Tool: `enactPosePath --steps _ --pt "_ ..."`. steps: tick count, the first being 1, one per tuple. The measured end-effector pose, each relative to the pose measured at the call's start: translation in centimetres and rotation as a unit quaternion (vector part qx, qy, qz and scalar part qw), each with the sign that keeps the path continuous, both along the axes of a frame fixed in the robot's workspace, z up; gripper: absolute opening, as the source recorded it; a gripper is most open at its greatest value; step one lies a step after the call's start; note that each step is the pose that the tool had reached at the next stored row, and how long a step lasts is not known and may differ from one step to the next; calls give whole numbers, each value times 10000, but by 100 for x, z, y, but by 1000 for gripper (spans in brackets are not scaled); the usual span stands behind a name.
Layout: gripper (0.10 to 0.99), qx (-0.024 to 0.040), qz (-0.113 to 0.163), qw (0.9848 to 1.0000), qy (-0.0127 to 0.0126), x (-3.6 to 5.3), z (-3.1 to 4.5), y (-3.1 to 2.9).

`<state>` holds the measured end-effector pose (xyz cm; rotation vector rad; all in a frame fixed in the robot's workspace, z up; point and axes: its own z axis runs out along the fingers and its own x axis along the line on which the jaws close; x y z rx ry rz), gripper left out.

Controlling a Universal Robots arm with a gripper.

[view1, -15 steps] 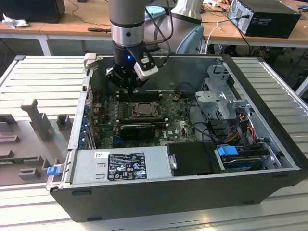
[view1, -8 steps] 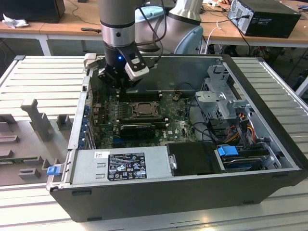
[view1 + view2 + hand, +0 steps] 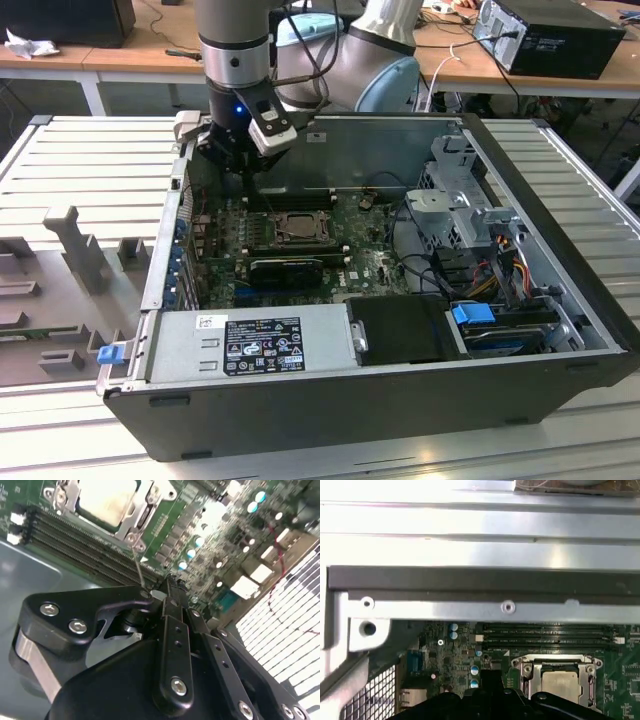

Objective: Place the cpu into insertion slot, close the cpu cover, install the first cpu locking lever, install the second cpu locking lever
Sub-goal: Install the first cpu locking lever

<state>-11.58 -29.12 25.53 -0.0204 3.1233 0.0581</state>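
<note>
— Which step is this?

— A locking lever, I'd judge. The chip [image 3: 105, 500] already lies in the socket [image 3: 296, 229], midway along the green board [image 3: 375, 255], and the cover [image 3: 66, 494] looks folded flat around it.

— And the claw [image 3: 169, 585]?

— Clenched, the tips drawn together just off a corner of the socket, towards the case's back wall [image 3: 470, 580]. A thin wire lever [image 3: 137, 565] rises from that corner and its free end runs up to the tips. Whether it is pinched or only pressed against, I cannot tell.

— What does the move call for?

— In my view a swing that follows the lever's own arc, down and sideways until it hooks under its catch. The wire looks springy, so it could slip off the tips.

— Anything in the way?

— The memory slots [image 3: 75, 550] run right beside the socket, under the claw's body, and the back wall stands close. A black finned card [image 3: 287, 270] lies on the socket's other side, towards the grey power box [image 3: 250, 340] along the case's front edge. The cables [image 3: 500, 262] sit well apart.
</note>
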Motion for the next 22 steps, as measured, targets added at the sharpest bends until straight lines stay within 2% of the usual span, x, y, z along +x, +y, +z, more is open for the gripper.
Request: enactPosePath --steps 3,5,9,11,13,16,17,20,22 --pt "106 -2 1 10000 1 22 -3 31" --pt "106 -3 0 10000 1 129 -4 43" --pt "106 -10 -12 10000 0 196 -6 41" --pt "106 -15 -14 10000 1 305 -10 41" --pt "106 -15 -12 10000 1 479 -19 42" --pt "106 -16 -12 10000 1 651 -32 41" --pt "106 -7 -11 10000 1 671 -33 40" --pt "106 136 -12 9999 1 679 -38 41" --pt "106 155 -12 9999 1 684 -72 41"
